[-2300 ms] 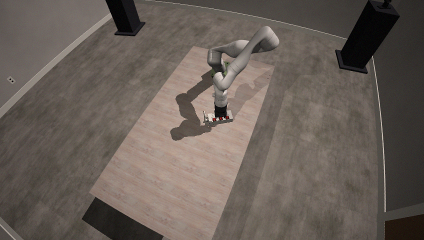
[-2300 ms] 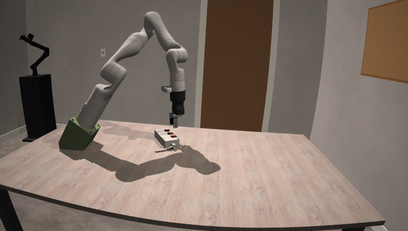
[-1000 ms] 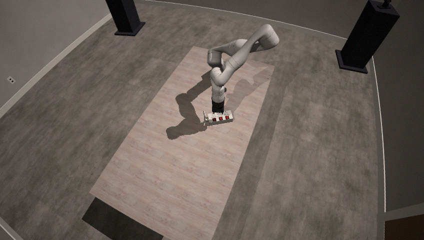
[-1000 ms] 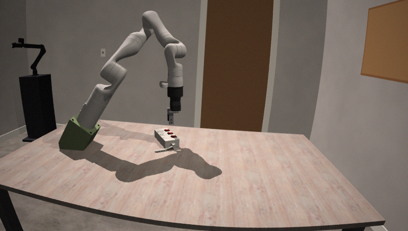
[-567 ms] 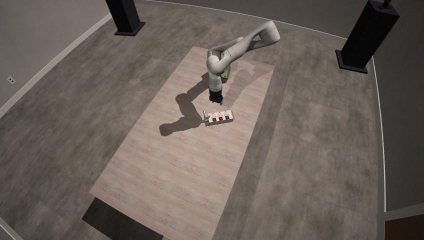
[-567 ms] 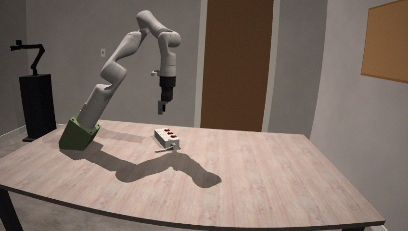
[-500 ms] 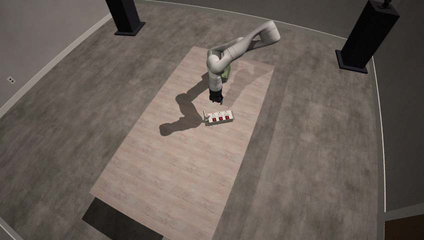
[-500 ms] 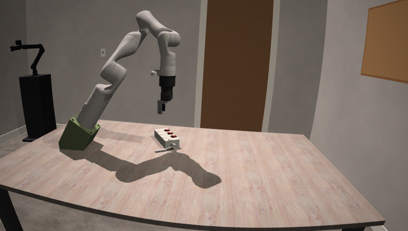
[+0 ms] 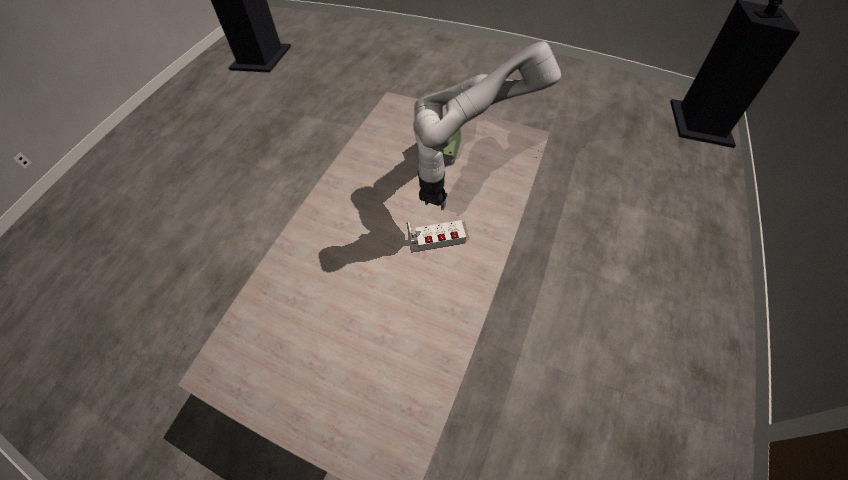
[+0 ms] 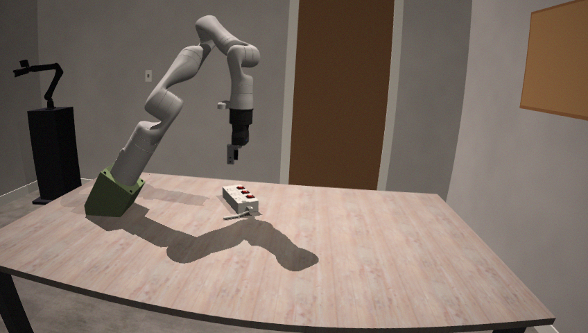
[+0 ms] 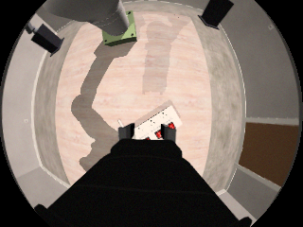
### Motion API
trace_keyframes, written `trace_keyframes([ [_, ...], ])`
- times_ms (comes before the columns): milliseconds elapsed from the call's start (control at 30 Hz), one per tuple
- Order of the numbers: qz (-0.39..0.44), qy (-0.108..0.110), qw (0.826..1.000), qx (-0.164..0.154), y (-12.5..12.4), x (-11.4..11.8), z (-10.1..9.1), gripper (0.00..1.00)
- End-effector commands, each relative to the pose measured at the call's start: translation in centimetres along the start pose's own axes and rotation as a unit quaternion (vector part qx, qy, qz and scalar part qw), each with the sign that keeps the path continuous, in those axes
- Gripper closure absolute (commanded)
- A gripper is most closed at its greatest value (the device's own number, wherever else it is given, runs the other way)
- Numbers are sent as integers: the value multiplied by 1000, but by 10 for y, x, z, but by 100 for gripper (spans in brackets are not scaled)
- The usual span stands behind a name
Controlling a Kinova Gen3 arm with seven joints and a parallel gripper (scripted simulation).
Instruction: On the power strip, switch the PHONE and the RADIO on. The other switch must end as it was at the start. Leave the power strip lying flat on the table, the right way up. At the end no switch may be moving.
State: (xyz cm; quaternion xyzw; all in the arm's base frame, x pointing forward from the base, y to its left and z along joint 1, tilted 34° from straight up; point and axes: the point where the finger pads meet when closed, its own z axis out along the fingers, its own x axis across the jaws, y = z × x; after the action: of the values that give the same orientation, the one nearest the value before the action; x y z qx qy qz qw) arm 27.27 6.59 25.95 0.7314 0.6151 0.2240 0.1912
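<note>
Near the middle of the desk (image 10: 371, 263), the white power strip (image 10: 240, 198) lies flat, right way up, its three red switches (image 9: 441, 236) in a row. The top view shows a short grey cord stub (image 9: 409, 231) at one end; the wrist view hides only the strip's near edge behind the black hand. The gripper (image 10: 232, 155) hangs above and beside the strip, apart from it, fingers spread fully and holding nothing. All three views show the arm's green base (image 10: 107, 198).
</note>
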Motion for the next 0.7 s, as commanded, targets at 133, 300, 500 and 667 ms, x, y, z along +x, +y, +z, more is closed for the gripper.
trace_keyframes([
  [133, 47, -1, 999, 1, 5, 1, 6, 0],
  [300, 99, -1, 995, 1, 10, 2, 13, 0],
  [500, 240, -2, 971, 2, 25, 3, 32, 0],
  [667, 358, -2, 934, 1, 40, 1, 49, 0],
])
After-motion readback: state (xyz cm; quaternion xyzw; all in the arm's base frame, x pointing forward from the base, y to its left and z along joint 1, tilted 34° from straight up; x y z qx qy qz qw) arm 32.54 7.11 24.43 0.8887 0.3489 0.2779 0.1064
